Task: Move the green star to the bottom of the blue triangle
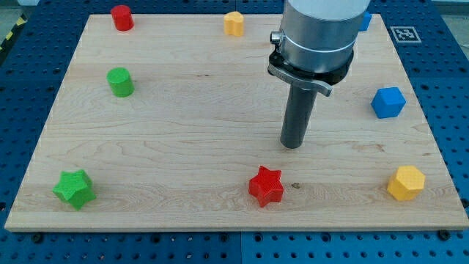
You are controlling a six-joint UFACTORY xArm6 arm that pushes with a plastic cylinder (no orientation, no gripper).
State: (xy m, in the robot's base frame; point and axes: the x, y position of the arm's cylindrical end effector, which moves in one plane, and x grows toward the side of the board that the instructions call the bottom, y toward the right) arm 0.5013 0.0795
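Observation:
The green star (pixel 74 188) lies near the board's bottom left corner. A blue block (pixel 364 21) shows at the view's top right, mostly hidden behind the arm; its shape cannot be made out. My tip (pixel 293 145) rests on the board right of centre, far to the right of the green star and just above and right of the red star (pixel 266 185), apart from it.
A red cylinder (pixel 122 17) stands at the top left, a green cylinder (pixel 120 81) below it. A yellow block (pixel 234 23) is at the top middle. A blue cube-like block (pixel 388 102) is at the right, a yellow block (pixel 406 182) at the bottom right. Wooden board (pixel 168 139).

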